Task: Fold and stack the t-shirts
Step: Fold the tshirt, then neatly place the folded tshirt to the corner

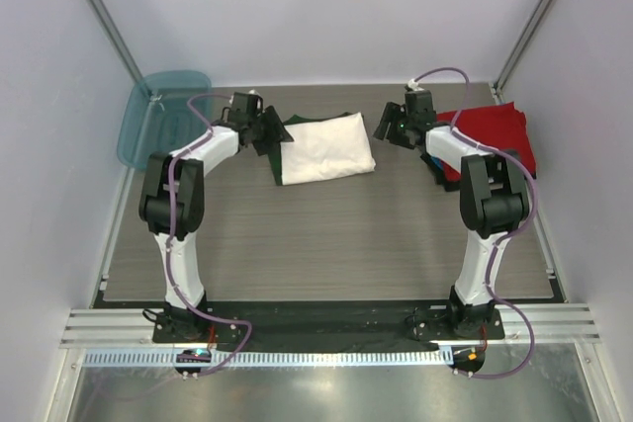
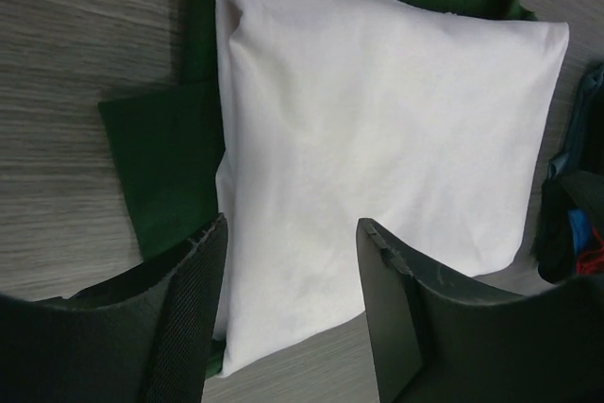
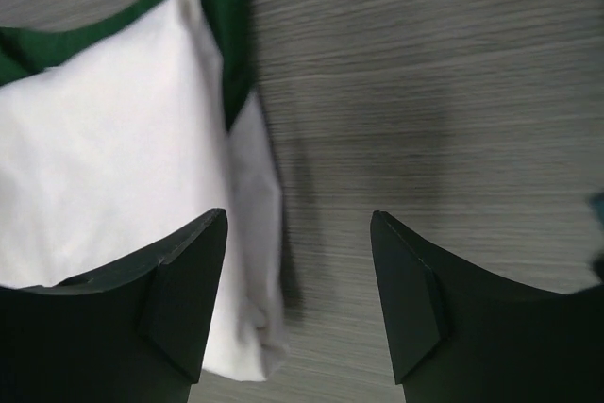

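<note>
The white t-shirt (image 1: 326, 148) lies folded on the table with dark green sleeve cloth (image 1: 301, 126) showing at its left and far edges. It fills the left wrist view (image 2: 377, 139) and shows at the left of the right wrist view (image 3: 104, 139). My left gripper (image 1: 269, 131) is open and empty just above the shirt's left edge. My right gripper (image 1: 388, 126) is open and empty beside the shirt's right edge. A folded red shirt (image 1: 495, 130) tops a stack at the far right, with dark and blue cloth (image 1: 442, 173) under it.
A teal plastic tub (image 1: 158, 114) stands at the far left corner. The wood-grain table (image 1: 336, 234) is walled by white panels on three sides. Purple cables loop over both arms. A metal rail runs along the near edge.
</note>
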Robot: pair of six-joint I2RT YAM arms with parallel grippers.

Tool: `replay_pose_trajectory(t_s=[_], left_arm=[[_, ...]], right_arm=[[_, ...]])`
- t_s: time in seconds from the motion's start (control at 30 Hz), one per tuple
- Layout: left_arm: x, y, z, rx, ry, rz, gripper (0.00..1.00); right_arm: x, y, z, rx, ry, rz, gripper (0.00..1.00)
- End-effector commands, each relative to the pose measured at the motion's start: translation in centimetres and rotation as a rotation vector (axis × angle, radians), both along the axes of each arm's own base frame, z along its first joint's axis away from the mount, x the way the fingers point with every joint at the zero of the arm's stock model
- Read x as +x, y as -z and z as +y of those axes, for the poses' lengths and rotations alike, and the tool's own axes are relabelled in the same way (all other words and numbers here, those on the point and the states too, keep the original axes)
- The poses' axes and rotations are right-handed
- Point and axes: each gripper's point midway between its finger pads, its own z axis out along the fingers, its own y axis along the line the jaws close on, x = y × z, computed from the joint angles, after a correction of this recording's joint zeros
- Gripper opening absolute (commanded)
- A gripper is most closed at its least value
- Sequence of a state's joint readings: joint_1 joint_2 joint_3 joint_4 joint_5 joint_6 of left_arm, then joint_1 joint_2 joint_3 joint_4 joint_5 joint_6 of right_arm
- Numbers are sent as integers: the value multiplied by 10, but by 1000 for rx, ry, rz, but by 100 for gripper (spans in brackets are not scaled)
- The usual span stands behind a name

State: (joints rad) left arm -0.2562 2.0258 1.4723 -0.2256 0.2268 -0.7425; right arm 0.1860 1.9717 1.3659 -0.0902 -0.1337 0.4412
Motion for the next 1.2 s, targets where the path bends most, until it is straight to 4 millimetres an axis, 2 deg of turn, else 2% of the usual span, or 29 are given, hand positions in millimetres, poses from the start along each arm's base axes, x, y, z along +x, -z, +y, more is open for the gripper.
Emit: replay_pose_trajectory(t_s=[0.0,0.03,0.1,0.17,0.2,0.23,0.3,0.37,0.43,0.47,0.5,0.57,0.6,0.87,1.0,1.07,1.17], left_arm=[[-10,-28,5,27,-10,-33,59],[-25,-17,8,38,-18,0,60],[-45,-26,12,67,-47,-20,63],[-54,-31,15,94,-83,-44,66],[-58,-33,15,95,-87,-51,66],[-64,-36,17,93,-93,-58,66],[-64,-39,17,71,-105,-78,67],[-63,-40,14,60,-101,-82,66],[-66,-38,10,42,-80,-67,66],[-67,-37,10,42,-78,-67,66],[-69,-34,12,49,-81,-62,66],[-70,-33,14,66,-79,-68,66],[-71,-31,16,73,-80,-64,66],[-71,-31,15,71,-75,-66,66],[-71,-32,14,67,-71,-66,66],[-71,-31,14,69,-71,-66,66],[-71,-29,13,68,-68,-60,65]], right_arm=[[5,-42,-53,-283,129,-66,67],[4,-43,-62,-358,124,-60,68],[2,-45,-79,-498,167,-23,69],[-2,-41,-89,-612,169,20,70],[2,-49,-84,-646,168,5,70],[3,-41,-91,-713,192,29,68],[7,-41,-87,-774,181,43,63],[10,-25,-93,-861,188,90,61],[18,-27,-92,-904,189,102,61],[20,-10,-96,-946,188,139,62],[26,-15,-95,-961,182,136,62],[27,-1,-101,-1037,193,174,67],[31,-4,-104,-1066,203,178,68],[33,4,-128,-1243,266,234,71],[29,19,-139,-1285,261,281,70],[28,24,-145,-1280,270,304,64],[27,30,-152,-1276,267,333,48]])
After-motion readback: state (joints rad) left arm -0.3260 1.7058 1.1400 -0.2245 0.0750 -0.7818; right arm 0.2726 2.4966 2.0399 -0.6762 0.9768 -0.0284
